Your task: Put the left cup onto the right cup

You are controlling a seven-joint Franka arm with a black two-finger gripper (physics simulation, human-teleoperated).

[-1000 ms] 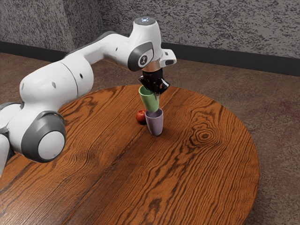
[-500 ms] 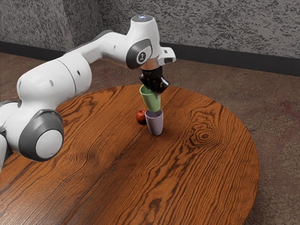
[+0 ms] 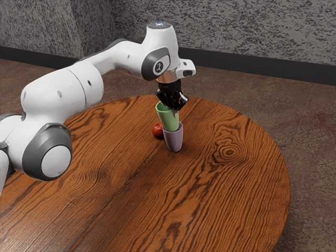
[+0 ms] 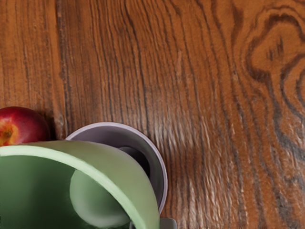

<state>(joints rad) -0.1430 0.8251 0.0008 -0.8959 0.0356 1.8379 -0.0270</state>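
A green cup [image 3: 168, 117] hangs tilted from my black gripper [image 3: 170, 106], which is shut on its rim. Its base sits inside the mouth of a lilac cup [image 3: 174, 139] that stands upright on the round wooden table [image 3: 226, 199]. In the wrist view the green cup [image 4: 71, 186] is large and close under my hand, overlapping the lilac cup's rim [image 4: 147, 148].
A small red apple [image 3: 157, 130] lies on the table just to the exterior view's left of the lilac cup; it is also beside the cups in the wrist view, apple [image 4: 19, 125]. The table's edge curves round at the exterior view's right.
My hand has come down a little and the green cup's base has sunk into the lilac cup's mouth. The lilac cup and apple have stayed put.
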